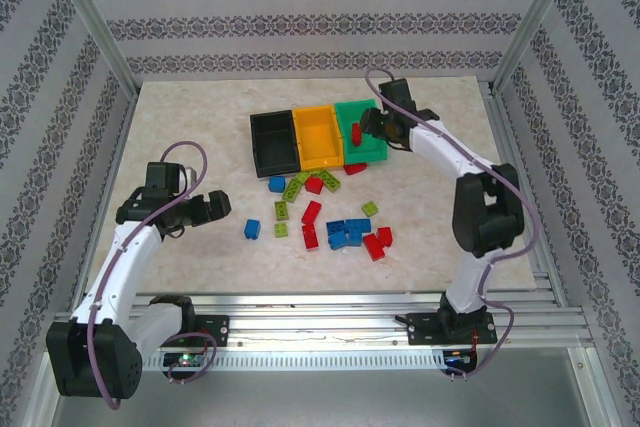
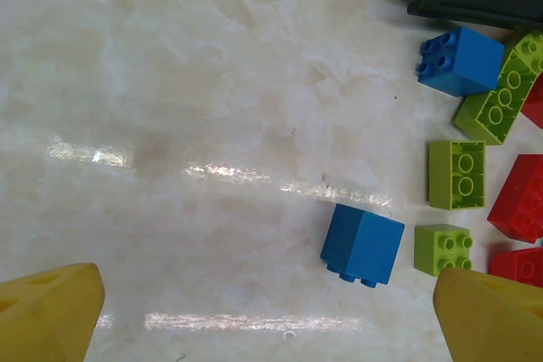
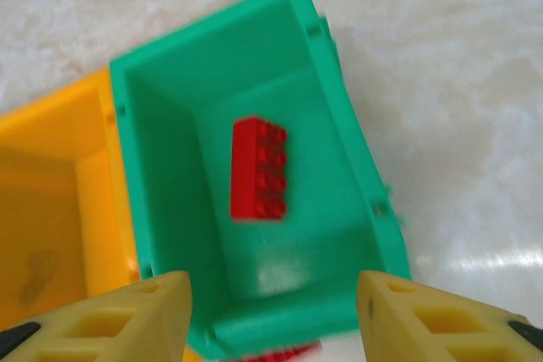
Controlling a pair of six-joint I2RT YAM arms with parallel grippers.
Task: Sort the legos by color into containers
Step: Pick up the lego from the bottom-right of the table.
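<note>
Pale marbled tabletop, glossy, with glare streaks. Striped patterned wallpaper on the walls around it.

Left hand is low over bare tabletop at the left, its yellow fingers spread wide with nothing between them. Just right of it a blue cube brick lies tipped on its side, studs pointing sideways. A small lime brick sits beside that one, studs up.

Loose bricks lie mid-tabletop in red, blue and lime: hard shiny plastic with round studs. One flipped lime brick shows its hollow underside.

Behind the pile three bins stand in a row, side walls touching. All are open-top, rectangular, smooth plastic.
- Black bin: bare floor showing.
- Orange-yellow bin: bare floor from above. A dim smudge shows in the right wrist view; cannot tell what it is.
- Teal bin: one long red brick inside near the middle, studs pointing sideways, blurred.

Right hand is over the teal bin, its fingers apart and pinching nothing. Another red piece lies on the tabletop just in front of that bin.
</note>
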